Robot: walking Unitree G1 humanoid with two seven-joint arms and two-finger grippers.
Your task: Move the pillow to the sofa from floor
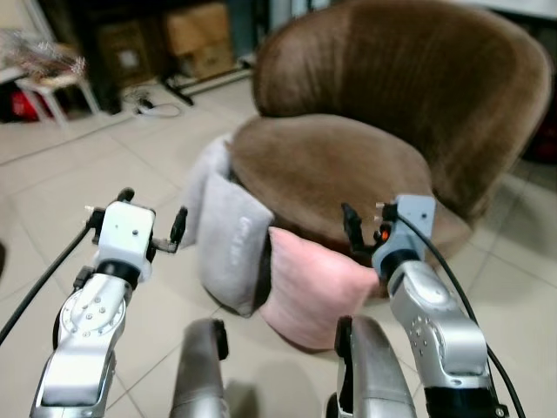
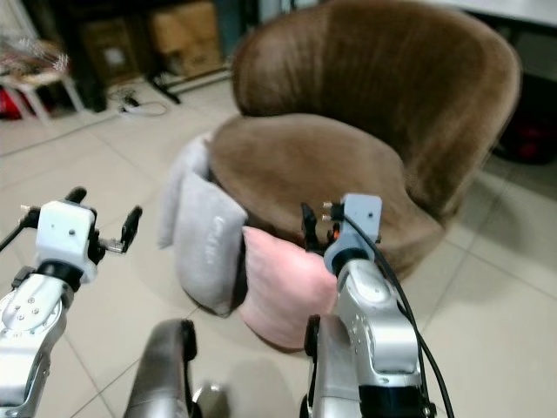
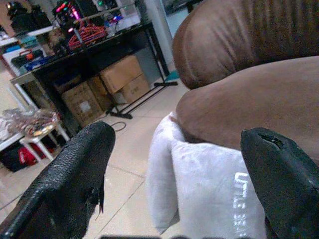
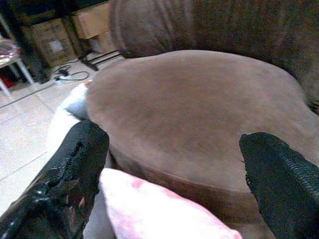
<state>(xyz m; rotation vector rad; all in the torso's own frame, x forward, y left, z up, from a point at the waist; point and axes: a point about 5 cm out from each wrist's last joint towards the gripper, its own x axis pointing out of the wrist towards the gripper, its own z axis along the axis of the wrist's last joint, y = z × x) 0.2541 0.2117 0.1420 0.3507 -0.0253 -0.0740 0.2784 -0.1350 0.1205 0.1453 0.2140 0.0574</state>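
Observation:
A grey pillow (image 1: 231, 239) and a pink pillow (image 1: 309, 287) stand on the tiled floor, leaning against the front of a round brown sofa chair (image 1: 339, 161). The pink one is to the right of the grey one and touches it. My left gripper (image 1: 153, 209) is open, held in the air left of the grey pillow with nothing between its fingers. My right gripper (image 1: 365, 228) is open too, hovering just above the pink pillow's top edge at the sofa's front rim. In the right wrist view the pink pillow (image 4: 149, 209) lies below the fingers and the sofa seat (image 4: 194, 104) is straight ahead.
Cardboard boxes (image 1: 198, 39) sit under a black desk at the back. A small white table (image 1: 43, 83) stands at the far left, with cables (image 1: 157, 109) on the floor near it. Tiled floor (image 1: 52, 183) lies open to the left of the pillows.

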